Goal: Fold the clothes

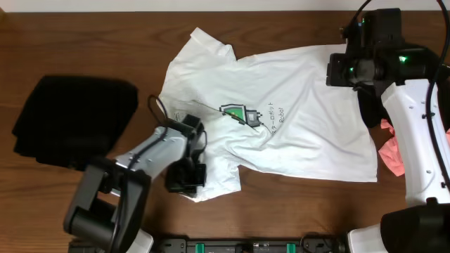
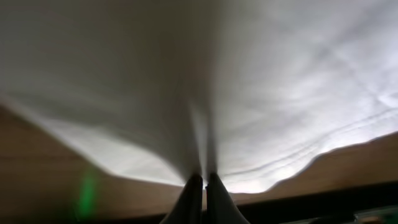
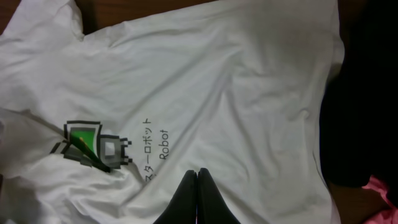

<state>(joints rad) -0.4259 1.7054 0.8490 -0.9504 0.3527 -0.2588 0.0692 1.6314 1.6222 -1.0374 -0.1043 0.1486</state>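
The white T-shirt (image 1: 309, 119) lies spread face up across the middle of the table, its green-and-grey robot print (image 1: 245, 112) near the centre. My left gripper (image 1: 186, 176) sits at the shirt's lower left edge. In the left wrist view it (image 2: 203, 177) is shut on a pinched ridge of the white fabric (image 2: 280, 81). My right gripper (image 3: 197, 171) hangs over the shirt (image 3: 249, 93) near its upper right part, to the right of the print (image 3: 93, 146). It is shut, with nothing between its fingers.
A folded black garment (image 1: 70, 123) rests at the table's left. At the right edge, a black garment (image 1: 367, 109) and a pink one (image 1: 394, 151) lie partly under the right arm (image 1: 415, 133). Brown tabletop (image 1: 295, 211) shows in front of the shirt.
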